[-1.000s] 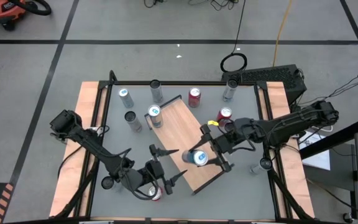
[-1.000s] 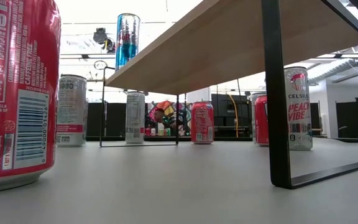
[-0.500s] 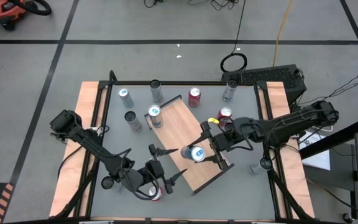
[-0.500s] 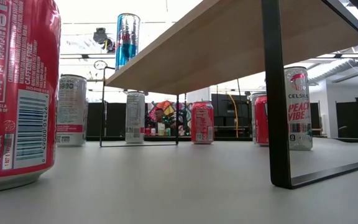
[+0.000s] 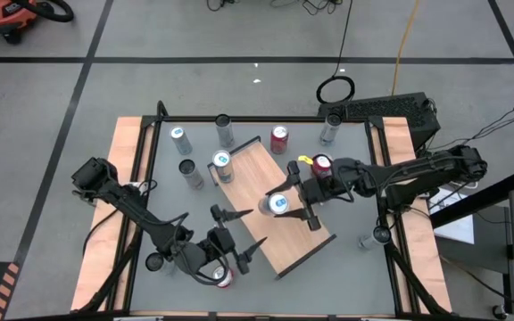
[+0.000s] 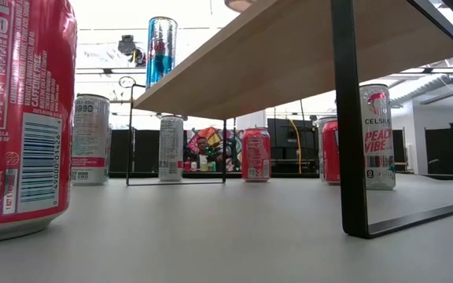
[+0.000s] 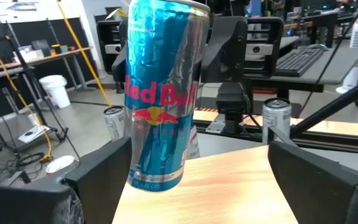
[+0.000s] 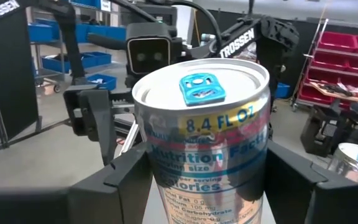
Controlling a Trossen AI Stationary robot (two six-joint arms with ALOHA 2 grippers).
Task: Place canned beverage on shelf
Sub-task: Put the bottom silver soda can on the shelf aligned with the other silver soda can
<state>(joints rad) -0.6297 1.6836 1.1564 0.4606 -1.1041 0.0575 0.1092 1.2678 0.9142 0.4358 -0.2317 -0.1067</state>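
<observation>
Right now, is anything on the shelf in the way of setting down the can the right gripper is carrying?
Nothing visible. The right gripper holds the blue can over the middle of the shelf. The only other can on the shelf stands at its far corner, well apart.

My grey table carries the raised wooden shelf and loose cans (one red, close to the low camera); a blue can stands on the shelf's corner.

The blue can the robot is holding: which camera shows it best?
The left wrist view: the blue can shows full height, label readable, above the shelf. The right wrist view crops it, the high view shows its top in the right gripper, the low view hardly any.
</observation>
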